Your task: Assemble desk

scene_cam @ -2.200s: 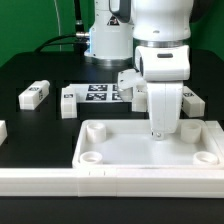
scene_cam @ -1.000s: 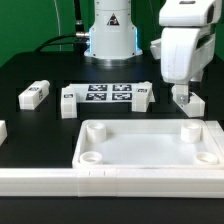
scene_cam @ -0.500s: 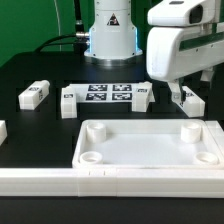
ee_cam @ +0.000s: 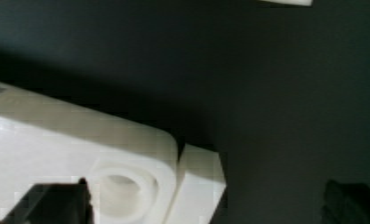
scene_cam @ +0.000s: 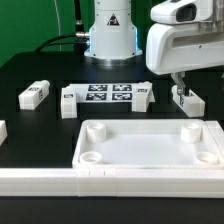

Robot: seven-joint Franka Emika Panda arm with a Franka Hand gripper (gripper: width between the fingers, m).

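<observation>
A robot arm's claw (scene_cam: 180,84) hangs released over a black table (scene_cam: 30,65), jaws spread wide and holding nothing. Behind the claw, toward the robot's base, lies a white square-section leg (scene_cam: 188,101) with a black-and-white tag, not touched by the fingertips (ee_cam: 43,200). Just past that leg, on the claw's side nearer the exterior camera, sits the white tray-like tabletop (scene_cam: 140,140), with one round corner socket (scene_cam: 191,130) close below the claw. The wrist view shows that rounded corner between the dark fingertips, with a narrow white piece tight beside it, probably the end of the white rail. Well away from the claw, toward the exterior view's left, lie the marker board (scene_cam: 105,93) and another leg (scene_cam: 35,95).

The step in hand looks like picking up the leg behind the tabletop. To do it well, the claw should first move back over the leg, then descend straight, straddle the leg's narrow sides near its middle and keep the nearer finger clear of the tabletop's rim. It should close only once the leg sits squarely between the pads.
</observation>
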